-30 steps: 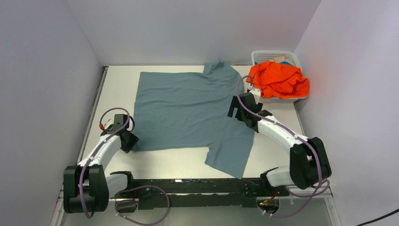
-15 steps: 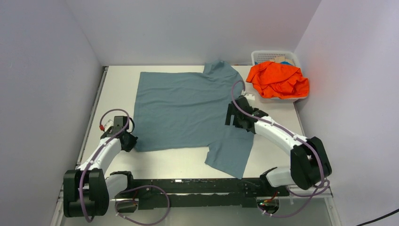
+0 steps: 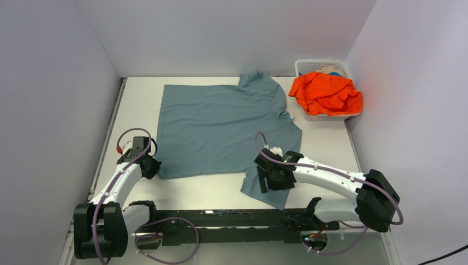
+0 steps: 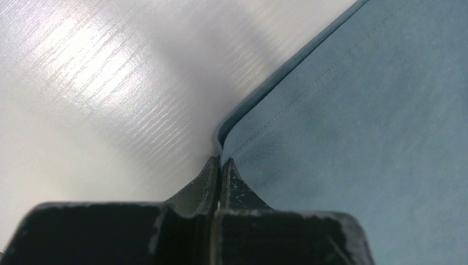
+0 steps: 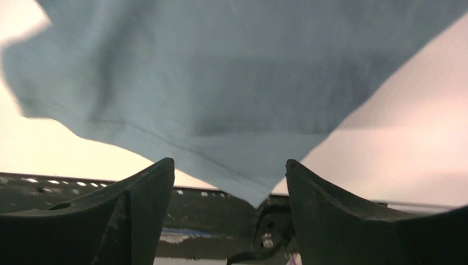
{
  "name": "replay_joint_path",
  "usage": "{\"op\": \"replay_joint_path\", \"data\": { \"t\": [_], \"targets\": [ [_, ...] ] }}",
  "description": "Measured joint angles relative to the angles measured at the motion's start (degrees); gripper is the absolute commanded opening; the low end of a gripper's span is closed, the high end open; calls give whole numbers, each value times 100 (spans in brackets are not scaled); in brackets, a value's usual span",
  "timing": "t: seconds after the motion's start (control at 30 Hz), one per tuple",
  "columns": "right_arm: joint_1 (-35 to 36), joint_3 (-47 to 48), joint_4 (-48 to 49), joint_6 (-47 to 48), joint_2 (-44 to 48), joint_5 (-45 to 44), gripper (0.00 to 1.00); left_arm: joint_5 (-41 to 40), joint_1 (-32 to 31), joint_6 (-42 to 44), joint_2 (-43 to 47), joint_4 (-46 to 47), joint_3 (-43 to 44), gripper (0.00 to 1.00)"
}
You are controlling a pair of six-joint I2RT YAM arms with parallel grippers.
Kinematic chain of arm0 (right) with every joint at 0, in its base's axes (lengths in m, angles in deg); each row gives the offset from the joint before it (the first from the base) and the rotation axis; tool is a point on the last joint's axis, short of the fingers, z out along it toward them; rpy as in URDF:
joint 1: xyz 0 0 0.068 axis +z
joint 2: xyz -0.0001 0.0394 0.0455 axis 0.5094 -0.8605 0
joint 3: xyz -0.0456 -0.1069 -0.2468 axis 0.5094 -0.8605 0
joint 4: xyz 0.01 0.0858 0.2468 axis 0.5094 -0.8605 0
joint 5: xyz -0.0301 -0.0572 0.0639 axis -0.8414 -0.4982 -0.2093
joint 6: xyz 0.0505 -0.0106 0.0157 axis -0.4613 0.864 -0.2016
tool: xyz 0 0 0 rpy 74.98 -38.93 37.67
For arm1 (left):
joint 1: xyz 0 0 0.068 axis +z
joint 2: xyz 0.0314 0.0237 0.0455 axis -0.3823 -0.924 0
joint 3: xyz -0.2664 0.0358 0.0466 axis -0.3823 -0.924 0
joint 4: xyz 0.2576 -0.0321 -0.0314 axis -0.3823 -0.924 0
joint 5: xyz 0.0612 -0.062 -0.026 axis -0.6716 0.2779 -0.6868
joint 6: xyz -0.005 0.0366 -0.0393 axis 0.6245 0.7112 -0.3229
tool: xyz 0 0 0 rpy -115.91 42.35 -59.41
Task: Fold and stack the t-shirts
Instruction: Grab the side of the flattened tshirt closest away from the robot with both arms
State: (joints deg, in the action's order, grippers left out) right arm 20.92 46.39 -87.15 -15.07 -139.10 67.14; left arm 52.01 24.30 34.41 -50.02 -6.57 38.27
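We record a white table (image 3: 138, 99), its surface glossy and finely ribbed where the left wrist view shows it close. It is enclosed by a pale back wall (image 3: 221, 33), a left wall (image 3: 49, 110) and a right wall (image 3: 419, 110). A white plastic mesh basket (image 3: 315, 66) stands in the table's far right corner, just beside the right wall. A black rail (image 3: 232, 218) with small holes runs along the near edge.

— Where do we find the spread shirt (image 3: 215, 130)?
— Mid-counter (image 3: 138, 105), one sleeve toward the back, the other toward us.
— And the basket (image 3: 325, 66)?
— In the far right corner, with a second shirt (image 3: 325, 94) heaped in it.
— Our arms?
— The left end effector (image 3: 153, 165) is at the spread shirt's near left corner; the right end effector (image 3: 267, 182) is over the near sleeve.
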Motion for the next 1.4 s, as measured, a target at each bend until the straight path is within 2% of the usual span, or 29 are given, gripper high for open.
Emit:
{"op": "replay_joint_path", "data": {
  "t": [0.1,0.13,0.4,0.5,0.57,0.73,0.9,1.1,1.27,1.4],
  "targets": [
    [236,-275,-225,-278,-17,254,67,0,0,2,0,-20,7,0],
    [315,-350,-232,-352,-37,313,62,0,0,0,2,-20,7,0],
    [415,-601,177,-590,-433,686,38,35,0,0,98,-26,2,0],
    [415,-568,236,-638,-527,767,17,33,0,0,98,-55,2,0],
    [415,-533,284,-715,-584,863,0,35,0,0,101,-68,2,0],
    [417,-542,186,-793,-439,925,0,24,0,-2,229,-269,-9,0],
    [444,-673,-120,-800,79,1368,0,-83,-2,-26,439,-708,-72,0],
    [625,-699,-640,-791,367,1692,0,-149,-2,-116,1069,-1296,-227,0],
    [605,-636,-680,-782,503,1635,0,-24,-2,-116,1499,-1340,-286,0],
    [221,-83,-627,-518,356,1373,0,269,-2,-83,1499,-1224,-223,0]
  ]
}}
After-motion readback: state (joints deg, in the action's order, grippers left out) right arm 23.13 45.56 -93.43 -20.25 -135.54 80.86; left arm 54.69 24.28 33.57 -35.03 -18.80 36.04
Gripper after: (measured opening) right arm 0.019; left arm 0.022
